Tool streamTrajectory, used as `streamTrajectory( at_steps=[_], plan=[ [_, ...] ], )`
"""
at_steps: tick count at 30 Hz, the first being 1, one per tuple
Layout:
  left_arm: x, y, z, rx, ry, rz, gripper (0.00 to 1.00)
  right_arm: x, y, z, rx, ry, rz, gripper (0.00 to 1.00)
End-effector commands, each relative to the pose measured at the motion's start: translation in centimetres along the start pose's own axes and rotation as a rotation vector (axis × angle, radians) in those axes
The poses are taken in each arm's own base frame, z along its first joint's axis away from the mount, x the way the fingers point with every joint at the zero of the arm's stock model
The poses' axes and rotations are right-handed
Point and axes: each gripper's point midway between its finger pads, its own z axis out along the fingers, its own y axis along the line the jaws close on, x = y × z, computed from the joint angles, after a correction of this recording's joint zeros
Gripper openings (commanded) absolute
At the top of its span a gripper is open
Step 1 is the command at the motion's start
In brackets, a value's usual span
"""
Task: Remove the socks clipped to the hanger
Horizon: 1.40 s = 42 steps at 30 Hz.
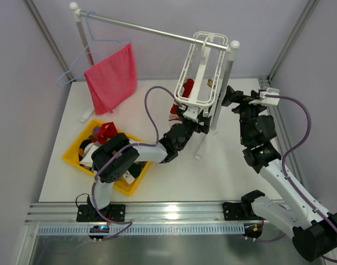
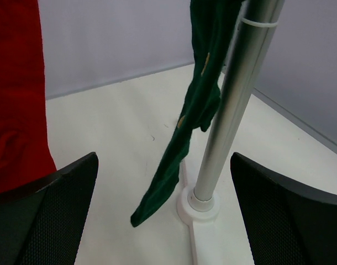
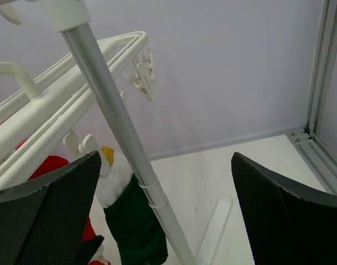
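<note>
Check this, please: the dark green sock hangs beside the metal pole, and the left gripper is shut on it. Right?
No. The left gripper is open and holds nothing, as the left wrist view shows. The dark green sock does hang beside the metal pole.

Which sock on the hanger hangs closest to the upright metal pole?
The dark green sock, dangling right beside the pole. The red sock hangs farther off, at the left edge of the left wrist view.
</note>
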Motion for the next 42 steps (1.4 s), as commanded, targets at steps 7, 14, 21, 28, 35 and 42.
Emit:
streamTrajectory(
  at_steps=[7, 14, 21, 28, 35, 42],
  plan=[
    [-0.2, -2.4, 2.1, 0.063, -0.044, -0.083, 1.0, -0.9, 0.3, 0.3, -0.033, -0.033, 0.055, 1.0],
    [-0.2, -2.6, 3.1, 0.061, -0.063, -0.087, 0.83, -1.2, 0.0, -0.1, -0.028, -0.046, 0.062, 1.0],
    [-0.4, -2.7, 3.1, 0.057, -0.061, -0.116, 0.0, -1.1, -0.7, -0.2, -0.003, -0.049, 0.048, 1.0],
    [-1.9, -2.0, 1.9, 0.031, -0.095, -0.138, 0.0, -1.3, -1.0, -0.3, 0.005, -0.052, 0.049, 1.0],
    [-4.0, -0.1, -0.8, -0.008, -0.124, -0.132, 0.0, -0.9, -0.7, 0.0, -0.01, -0.042, 0.046, 1.0],
    [-5.0, 2.2, -4.9, -0.047, -0.124, -0.139, 0.0, -0.1, 1.2, 0.4, -0.101, -0.027, 0.057, 1.0]
  ],
)
